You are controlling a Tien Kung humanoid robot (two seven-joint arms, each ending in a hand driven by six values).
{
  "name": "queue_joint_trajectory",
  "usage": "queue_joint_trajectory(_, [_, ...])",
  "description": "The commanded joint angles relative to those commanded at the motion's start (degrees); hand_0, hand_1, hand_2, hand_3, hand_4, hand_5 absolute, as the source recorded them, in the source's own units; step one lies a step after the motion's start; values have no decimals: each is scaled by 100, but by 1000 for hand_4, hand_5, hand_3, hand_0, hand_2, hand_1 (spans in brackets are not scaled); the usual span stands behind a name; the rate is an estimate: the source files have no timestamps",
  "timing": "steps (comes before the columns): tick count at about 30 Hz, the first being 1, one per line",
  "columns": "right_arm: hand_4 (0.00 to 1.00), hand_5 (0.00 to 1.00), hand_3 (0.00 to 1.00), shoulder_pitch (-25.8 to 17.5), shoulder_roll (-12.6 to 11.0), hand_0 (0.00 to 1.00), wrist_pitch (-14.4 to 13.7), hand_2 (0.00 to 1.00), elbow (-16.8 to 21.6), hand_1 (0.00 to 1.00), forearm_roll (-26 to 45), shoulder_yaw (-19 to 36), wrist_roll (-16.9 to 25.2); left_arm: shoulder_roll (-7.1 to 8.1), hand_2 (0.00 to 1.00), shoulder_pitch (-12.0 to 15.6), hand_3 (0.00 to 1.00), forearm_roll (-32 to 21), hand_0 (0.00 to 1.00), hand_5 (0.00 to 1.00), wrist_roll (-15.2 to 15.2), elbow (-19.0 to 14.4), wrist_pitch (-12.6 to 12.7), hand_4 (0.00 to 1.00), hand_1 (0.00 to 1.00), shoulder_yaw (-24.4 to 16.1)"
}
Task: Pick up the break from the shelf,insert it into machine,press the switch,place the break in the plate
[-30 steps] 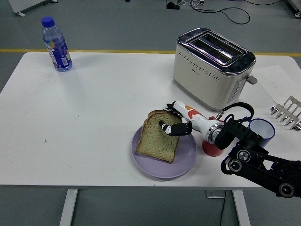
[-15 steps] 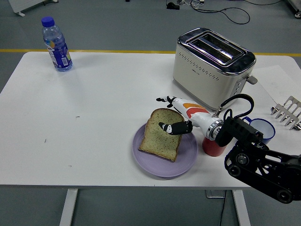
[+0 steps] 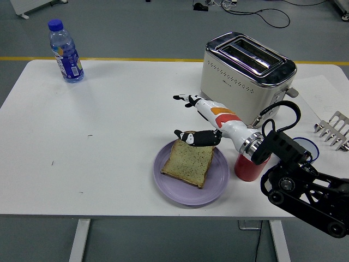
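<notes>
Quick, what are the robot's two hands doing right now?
Right hand: open, fingers spread above the bread on the plate, holding nothing.
Left hand: not in view.

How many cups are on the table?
2: a red cup right of the purple plate, and a blue-rimmed cup further right, mostly hidden behind the robot's right arm.

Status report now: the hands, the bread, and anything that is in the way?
Right hand open, above plate's far edge, holding nothing. Left hand not in view. Bread flat on purple plate. Red cup close beside plate, under right arm.
</notes>
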Motion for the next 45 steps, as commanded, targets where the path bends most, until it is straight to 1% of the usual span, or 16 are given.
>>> queue_joint_trajectory(1, [732,288,905,-11,-7,864,-8,916,31,827,36,22,73,0,445,0,545,-3,604,929,0,0,0,286,464,3])
queue_joint_trajectory(2, [702,269,856,-30,-22,846,-9,885,76,826,82,63,128,0,446,0,545,-4,603,929,0,0,0,286,465,2])
queue_joint_trajectory(6, [702,269,856,-168,-136,846,60,885,457,826,903,422,896,0,446,-1,545,6,603,929,0,0,-6,286,465,-7])
queue_joint_trajectory(7, [702,269,856,-215,-178,846,100,885,522,826,1042,486,992,0,446,-2,545,5,603,929,-1,0,-9,286,465,-5])
queue_joint_trajectory(8, [637,220,725,-332,-259,750,175,754,731,725,1303,734,1248,0,446,-4,546,3,603,928,-2,0,-12,287,464,-2])
queue_joint_trajectory(11, [637,220,725,-583,-379,750,398,754,1077,725,2011,1317,1840,0,446,-3,546,-6,603,928,-3,0,-15,287,464,4])
queue_joint_trajectory(12, [637,220,725,-674,-407,750,493,754,1087,725,2271,1542,1985,0,446,-1,546,-9,603,928,-4,0,-15,287,464,2])
queue_joint_trajectory(15, [635,230,689,-846,-448,728,635,731,1087,703,2960,1992,2154,0,445,0,545,-6,603,928,-4,0,-15,287,465,-6])
queue_joint_trajectory(20, [636,229,670,-1483,-208,723,697,727,1074,701,4152,3055,2393,0,442,7,545,41,603,930,1,0,-24,288,464,-46])
queue_joint_trajectory(23, [636,229,670,-1928,43,723,674,727,903,701,4897,3690,2544,0,442,12,545,38,603,930,1,0,-30,288,464,-35])
queue_joint_trajectory(26, [623,215,659,-2261,162,722,646,722,729,699,5641,4258,2627,0,442,9,545,57,602,932,-3,0,-30,288,464,-50])
queue_joint_trajectory(31, [623,215,659,-2659,206,722,687,722,458,699,6650,4979,2602,0,442,9,545,101,602,932,-8,0,-30,288,464,-79])
queue_joint_trajectory(35, [607,209,647,-2974,205,719,658,720,256,694,6848,5459,2454,0,442,23,546,153,602,934,-10,0,-30,289,465,-120])
queue_joint_trajectory(38, [572,199,627,-3196,198,714,450,715,118,681,6824,5735,2189,0,446,39,546,192,602,935,-10,0,-28,290,465,-144])
queue_joint_trajectory(41, [572,199,627,-3425,215,714,265,715,-111,681,6861,5975,1920,0,446,65,546,278,602,935,-14,0,-32,290,465,-208])
queue_joint_trajectory(45, [560,223,616,-3679,294,706,174,707,-392,668,6946,6181,1768,0,449,101,545,405,603,933,-19,0,-38,287,465,-302])
